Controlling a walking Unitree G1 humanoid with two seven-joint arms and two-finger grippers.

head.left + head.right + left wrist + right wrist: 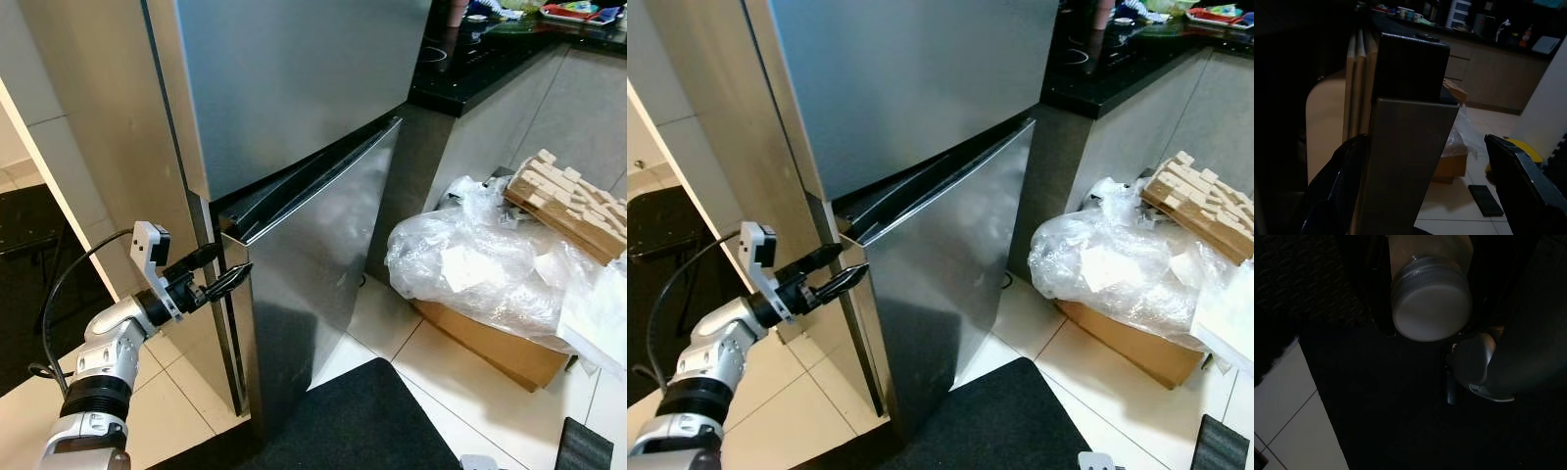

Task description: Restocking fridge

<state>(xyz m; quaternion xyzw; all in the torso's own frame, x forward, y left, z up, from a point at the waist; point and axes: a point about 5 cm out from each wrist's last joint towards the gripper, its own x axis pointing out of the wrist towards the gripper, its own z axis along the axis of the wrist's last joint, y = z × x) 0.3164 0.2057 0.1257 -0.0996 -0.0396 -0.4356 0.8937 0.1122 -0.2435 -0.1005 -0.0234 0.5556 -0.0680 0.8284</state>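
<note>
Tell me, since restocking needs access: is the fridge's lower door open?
Ajar: the lower door angles outward, a dark gap shows along its top, left gripper at its edge.

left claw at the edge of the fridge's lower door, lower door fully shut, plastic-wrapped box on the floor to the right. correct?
Not quite: the lower door is ajar, not shut. The left eye view shows a dark gap opening along its top under the upper door. The rest holds: the left claw is at that door's edge, open around it in the left wrist view, and the plastic-wrapped box sits on the floor to the right.
</note>
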